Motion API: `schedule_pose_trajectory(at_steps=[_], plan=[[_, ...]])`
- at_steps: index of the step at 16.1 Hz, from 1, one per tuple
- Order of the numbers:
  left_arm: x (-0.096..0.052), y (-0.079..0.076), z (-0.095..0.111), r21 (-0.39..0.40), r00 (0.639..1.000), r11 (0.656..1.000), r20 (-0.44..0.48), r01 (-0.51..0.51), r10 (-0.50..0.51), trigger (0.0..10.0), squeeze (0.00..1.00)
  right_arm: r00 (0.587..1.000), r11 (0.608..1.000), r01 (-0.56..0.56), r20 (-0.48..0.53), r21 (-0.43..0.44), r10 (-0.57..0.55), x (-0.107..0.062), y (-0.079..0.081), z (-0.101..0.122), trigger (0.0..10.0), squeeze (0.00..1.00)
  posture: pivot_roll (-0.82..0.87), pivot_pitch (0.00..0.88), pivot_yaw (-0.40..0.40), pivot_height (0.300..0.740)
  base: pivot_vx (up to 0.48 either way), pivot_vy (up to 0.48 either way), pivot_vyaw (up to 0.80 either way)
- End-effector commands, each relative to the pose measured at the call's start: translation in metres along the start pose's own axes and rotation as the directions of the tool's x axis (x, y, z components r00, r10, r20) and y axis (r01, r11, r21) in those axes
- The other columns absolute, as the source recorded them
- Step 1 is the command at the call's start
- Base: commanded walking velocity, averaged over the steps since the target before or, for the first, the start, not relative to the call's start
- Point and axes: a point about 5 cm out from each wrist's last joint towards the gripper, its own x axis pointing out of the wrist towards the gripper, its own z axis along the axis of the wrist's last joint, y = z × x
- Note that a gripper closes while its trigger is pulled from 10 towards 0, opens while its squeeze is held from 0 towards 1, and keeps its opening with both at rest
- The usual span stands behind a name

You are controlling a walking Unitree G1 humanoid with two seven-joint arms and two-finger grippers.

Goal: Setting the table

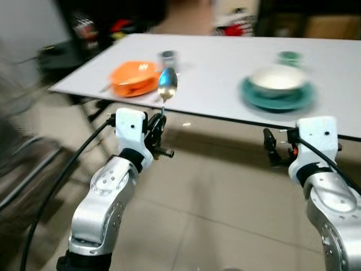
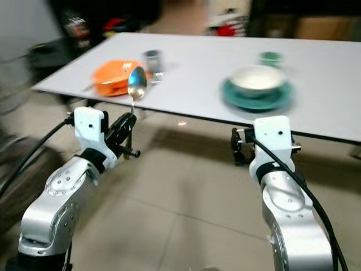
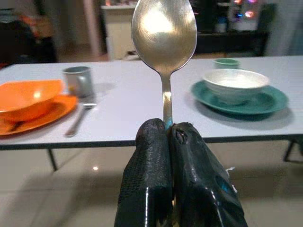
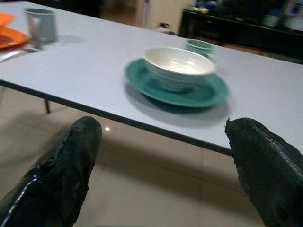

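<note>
A: Where is the spoon (image 3: 164, 35) now?

B: The left gripper (image 3: 169, 135) has both fingers pressed together around the middle of its handle. The spoon stands upright, bowl at top, in front of the table edge (image 1: 225, 119) and not yet over the table.

A: And the right gripper (image 4: 161, 137)?

B: Its 2 fingers are wide apart, with nothing between them. It waits just before the edge, facing the green plate (image 4: 177, 92) with the white bowl (image 4: 179, 66).

A: What can go wrong?

B: I think the grip is small and below the heavy end, so the spoon may tilt or slip if the arm moves fast. Also the edge is close ahead of both grippers; a low approach could hit it.

A: Is there free room?

B: Yes. Beyond the left gripper, bare table lies between the orange dishes (image 1: 134, 79) with the grey cup (image 1: 168, 58) and the green plate.
</note>
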Motion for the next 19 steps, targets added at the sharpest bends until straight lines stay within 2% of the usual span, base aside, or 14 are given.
schedule_pose_trajectory(at_steps=[1,9,16,19], plan=[[-0.0029,0.0077,0.0002,0.01,1.0,0.999,-0.003,-0.031,0.031,10.0,0.0,1.0,1.0,-0.022,0.009,0.011,0.022,0.0011,0.0047,0.0032,10.0,0.0,-0.14,0.0,0.095,0.74,0.0,0.0,-0.8],[-0.0034,0.0072,0.0005,0.003,0.999,1.0,0.016,-0.03,0.029,10.0,0.0,1.0,0.999,-0.026,0.014,0.028,0.026,0.0031,0.0021,0.0058,10.0,0.0,-0.14,0.0,0.077,0.74,0.0,0.0,-0.8],[-0.0056,0.0063,0.0004,-0.013,1.0,1.0,0.02,-0.016,0.016,10.0,0.0,0.999,0.999,-0.037,0.01,0.028,0.036,0.0037,0.0037,0.0061,10.0,0.0,-0.14,0.0,0.072,0.74,0.0,0.0,-0.11],[-0.0047,0.0062,0.0005,-0.023,1.0,1.0,0.022,-0.013,0.013,10.0,0.0,0.998,0.998,-0.063,0.029,0.019,0.062,0.0035,0.0065,0.0083,10.0,0.0,-0.14,0.0,0.076,0.74,0.271,0.0,0.0]])
